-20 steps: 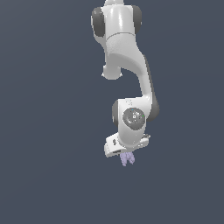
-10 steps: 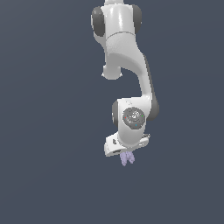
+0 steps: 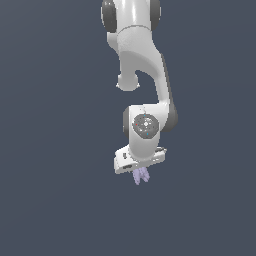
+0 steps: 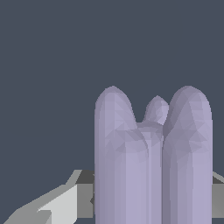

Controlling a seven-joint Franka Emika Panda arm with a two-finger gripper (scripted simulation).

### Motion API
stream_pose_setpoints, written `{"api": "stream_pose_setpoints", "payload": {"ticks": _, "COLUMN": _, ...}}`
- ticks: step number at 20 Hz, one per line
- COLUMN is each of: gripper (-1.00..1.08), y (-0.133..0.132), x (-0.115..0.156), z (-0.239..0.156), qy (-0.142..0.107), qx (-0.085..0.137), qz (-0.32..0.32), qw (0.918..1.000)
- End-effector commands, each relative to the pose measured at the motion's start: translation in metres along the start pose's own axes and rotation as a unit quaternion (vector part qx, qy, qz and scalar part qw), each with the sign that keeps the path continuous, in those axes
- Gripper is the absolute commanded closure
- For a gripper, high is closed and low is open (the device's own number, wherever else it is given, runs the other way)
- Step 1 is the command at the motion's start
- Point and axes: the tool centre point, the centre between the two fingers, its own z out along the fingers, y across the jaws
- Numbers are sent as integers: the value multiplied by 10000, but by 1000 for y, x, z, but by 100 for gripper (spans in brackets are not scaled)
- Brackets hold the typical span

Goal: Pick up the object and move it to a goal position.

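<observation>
Gripper is pinching the little lavender object up in the air, ridged lobes poking out below the arm.

White arm overhead, tool downward, lavender object between its fingers.

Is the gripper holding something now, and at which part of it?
Yes: the gripper holds the lavender object by one end; the other end sticks out beyond it.

No support shows — only plain dark backdrop throughout.
</observation>
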Motion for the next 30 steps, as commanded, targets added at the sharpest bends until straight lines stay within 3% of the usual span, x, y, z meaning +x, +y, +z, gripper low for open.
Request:
{"api": "stream_pose_setpoints", "payload": {"ticks": 1, "gripper": 108, "y": 8, "x": -9, "z": -11, "qy": 6, "qx": -2, "qz": 3, "qw": 10000}}
{"api": "stream_pose_setpoints", "payload": {"ticks": 22, "gripper": 108, "y": 123, "x": -138, "z": -166, "qy": 9, "qx": 5, "qz": 6, "qw": 10000}}
{"api": "stream_pose_setpoints", "payload": {"ticks": 30, "gripper": 108, "y": 159, "x": -175, "z": -214, "qy": 9, "qx": 5, "qz": 6, "qw": 10000}}
